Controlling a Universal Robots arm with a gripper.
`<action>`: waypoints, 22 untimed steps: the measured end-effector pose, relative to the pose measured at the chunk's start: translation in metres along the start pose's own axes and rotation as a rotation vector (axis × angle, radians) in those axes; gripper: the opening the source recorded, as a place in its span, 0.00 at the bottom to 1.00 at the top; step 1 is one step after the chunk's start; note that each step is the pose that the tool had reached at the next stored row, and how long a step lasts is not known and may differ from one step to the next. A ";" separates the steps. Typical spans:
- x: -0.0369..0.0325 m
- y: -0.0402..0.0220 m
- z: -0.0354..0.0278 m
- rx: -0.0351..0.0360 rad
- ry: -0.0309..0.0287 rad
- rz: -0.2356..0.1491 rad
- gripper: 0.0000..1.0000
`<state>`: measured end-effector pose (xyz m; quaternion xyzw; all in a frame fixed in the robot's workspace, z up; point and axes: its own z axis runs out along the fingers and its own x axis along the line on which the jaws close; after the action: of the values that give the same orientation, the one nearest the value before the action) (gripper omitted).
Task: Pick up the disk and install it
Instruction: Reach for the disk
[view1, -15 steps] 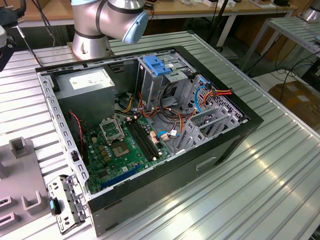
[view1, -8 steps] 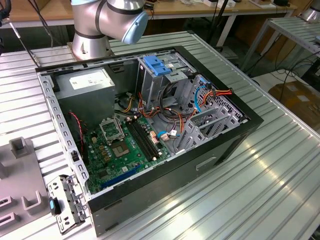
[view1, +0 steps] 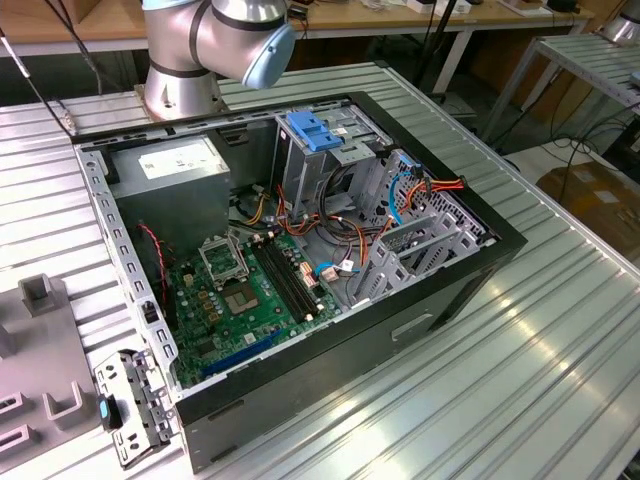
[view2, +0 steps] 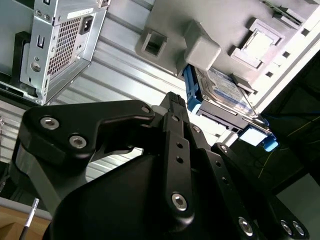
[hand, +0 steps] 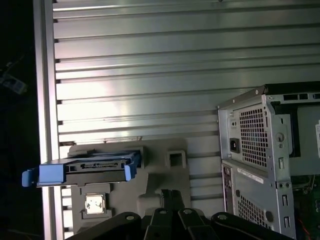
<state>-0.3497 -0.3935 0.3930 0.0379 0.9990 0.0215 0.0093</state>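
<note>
the pickup step is in hand, and nothing is grasped yet. in the first wrist view the end effector (hand: 168, 197) hangs above the surface (hand: 150, 75) with its black fingers pressed together and nothing between them.

the disk (hand: 82, 169) stands upright in a grey moulded holder (hand: 160, 175) near the edge of the surface, apart from the end effector and well outside the computer case (view1: 400, 310). in the second wrist view the disk (view2: 222, 92) shows a dull silver metal face with a pale label and glossy blue plastic rails along its sides; its connector edge faces the camera. the holder is matt grey with blocky raised posts and square pockets.

as a judgement, taking the disk calls for the fingers to spread first, then close across the thin slab at its smooth, hard rails or flat faces, square to it, so that it does not twist or slip.

in the exterior view the case lies open on its side on the ribbed aluminium surface. inside it are a green motherboard (view1: 240, 300), a grey power supply (view1: 175, 165) and a perforated sheet-metal cage (view1: 315, 135) with a light-blue plastic top, with loose red, orange and blue cables around it.
</note>
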 end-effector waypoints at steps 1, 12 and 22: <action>0.0016 -0.0001 0.0000 0.0000 0.0000 0.000 0.11; 0.0213 -0.0016 -0.0004 0.0000 0.0000 0.000 0.11; 0.0380 -0.0028 -0.0007 0.0000 0.0000 0.000 0.11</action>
<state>-0.3878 -0.3934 0.3929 0.0380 0.9990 0.0216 0.0093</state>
